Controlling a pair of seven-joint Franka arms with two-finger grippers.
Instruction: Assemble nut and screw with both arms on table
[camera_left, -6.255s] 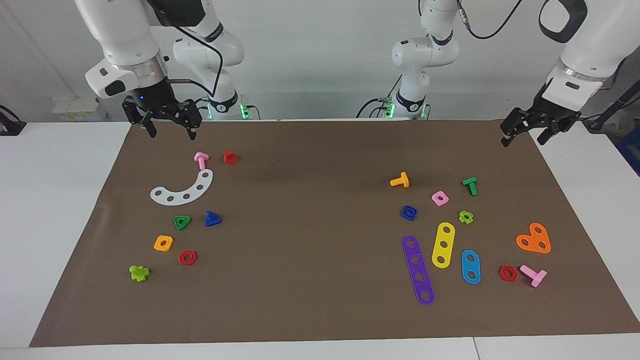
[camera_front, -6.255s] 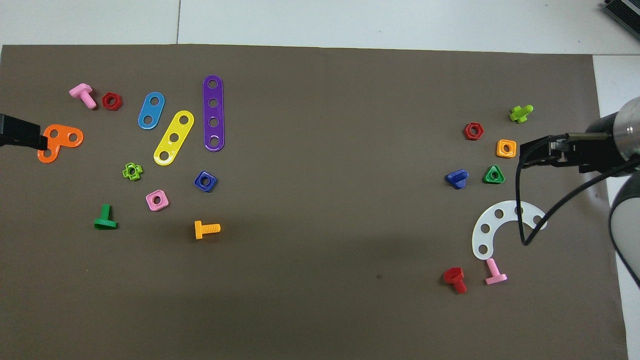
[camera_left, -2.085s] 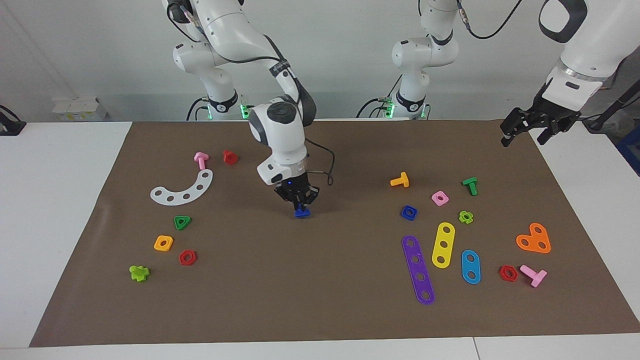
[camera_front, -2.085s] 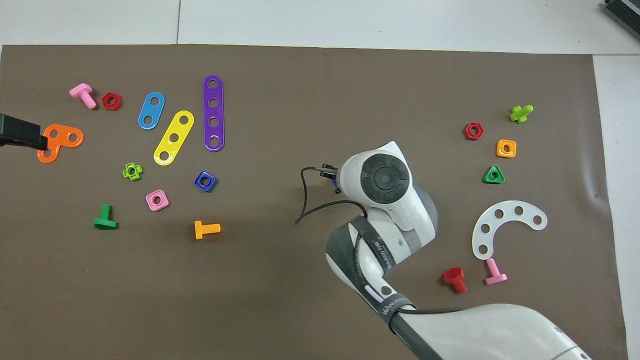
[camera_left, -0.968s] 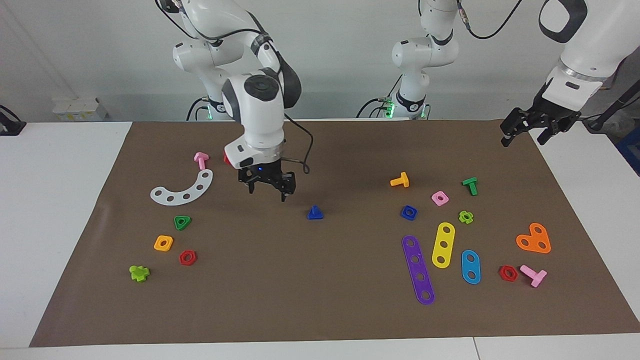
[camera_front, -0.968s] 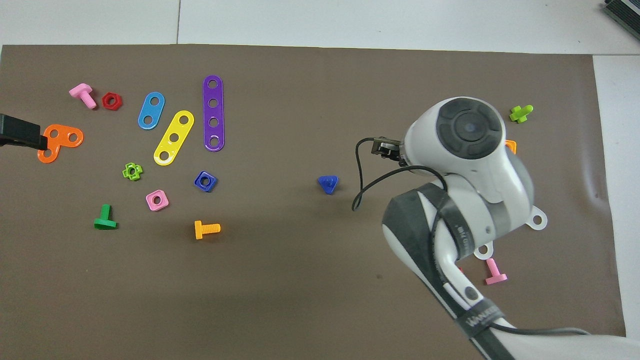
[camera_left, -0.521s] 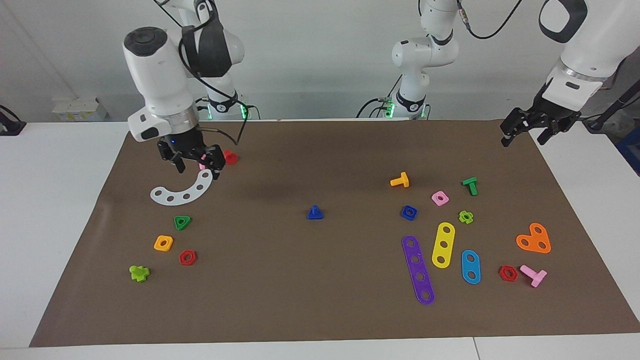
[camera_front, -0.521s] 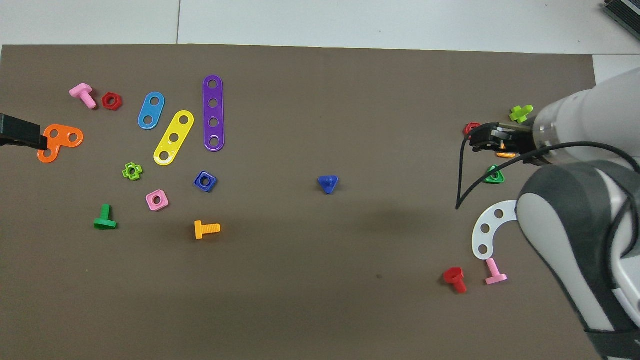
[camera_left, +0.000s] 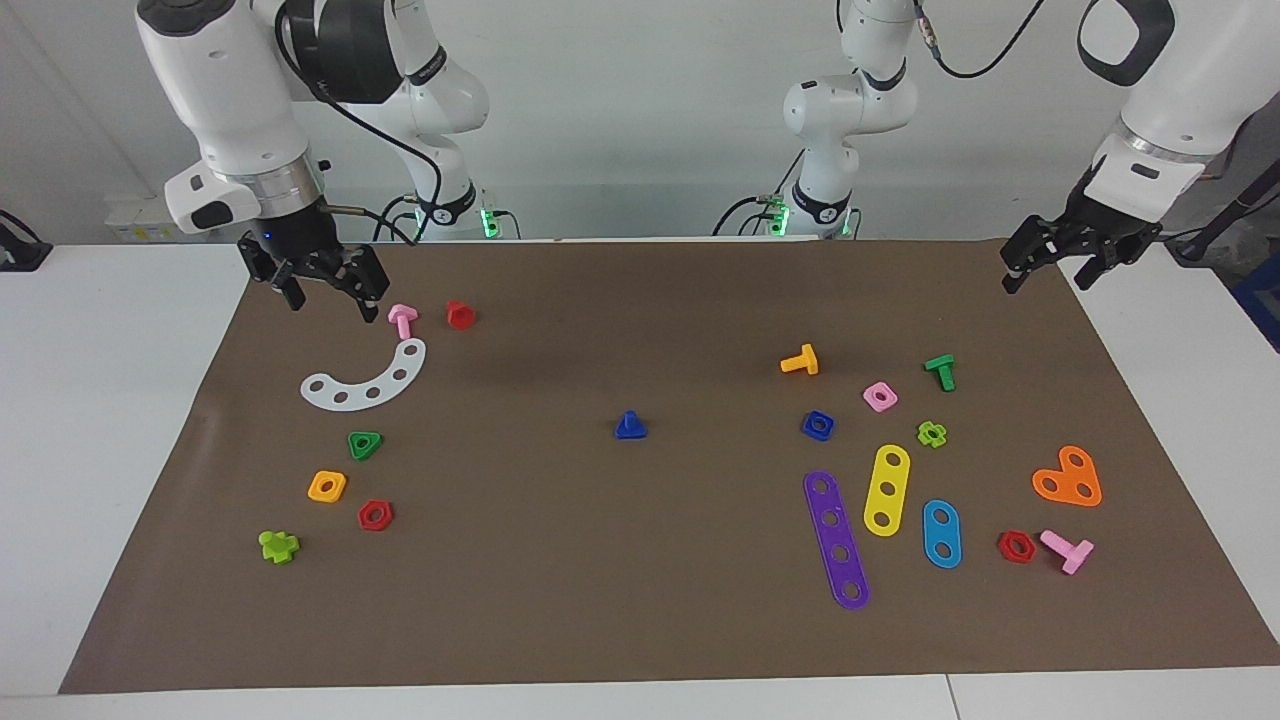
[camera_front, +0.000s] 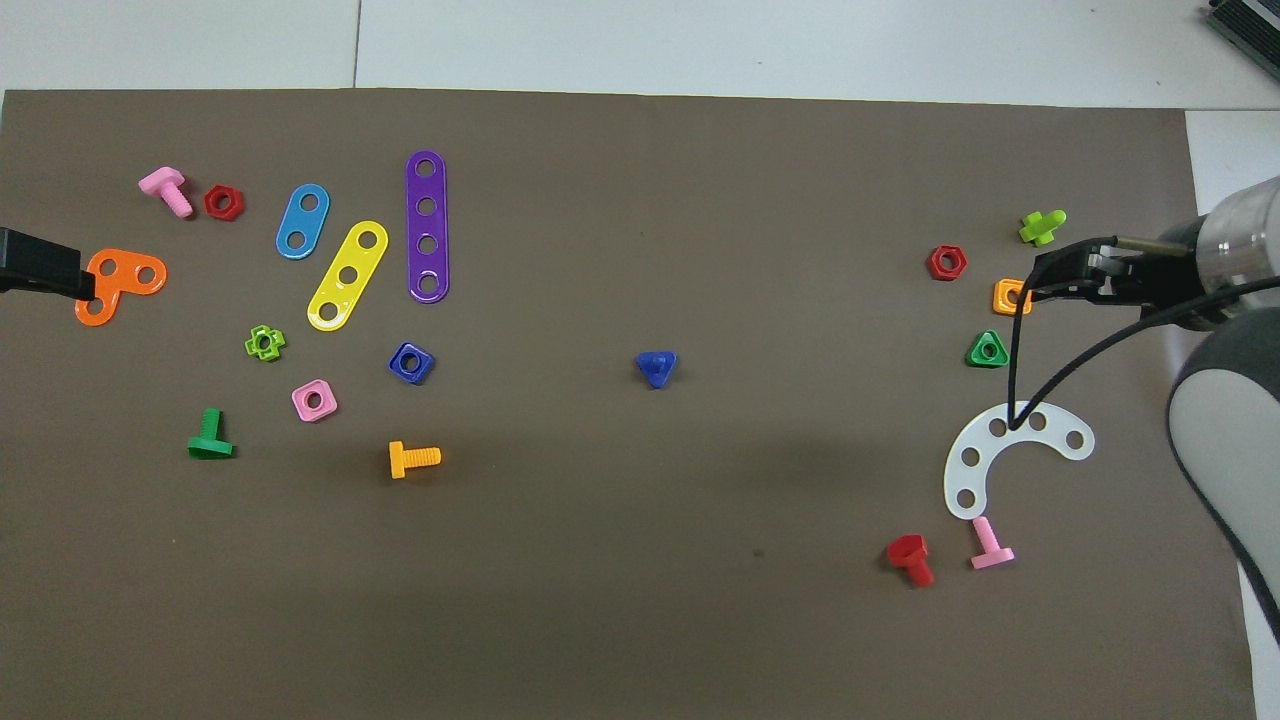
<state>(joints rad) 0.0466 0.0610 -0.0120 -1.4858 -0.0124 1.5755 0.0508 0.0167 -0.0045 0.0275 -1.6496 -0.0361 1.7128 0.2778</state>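
Currently the screw (camera_left: 629, 426) is seen standing alone on its triangular head, stem up, at the middle of the brown sheet covering the table (camera_left: 130, 400), and the nut (camera_left: 818, 425) is seen lying flat toward the left arm's end, just beside a purple strip (camera_left: 837, 540) and nearer to the robots than it. No part is held by either arm. A failed assembly could be expected if the nut were confused with the pink square nut (camera_left: 880, 396) close by, or if the small upright screw were tipped over by a gripper descending off centre, since it rests only on its head. A poorly aligned hole and stem could also jam the two pieces. The right gripper (camera_left: 327, 288) is seen raised over the sheet's edge at the right arm's end, near a pink bolt (camera_left: 402, 320) and a white curved strip (camera_left: 366, 380), its fingers spread apart and touching nothing. The left gripper (camera_left: 1058, 265) is seen waiting, raised over the sheet's corner at the left arm's end, fingers parted and empty.
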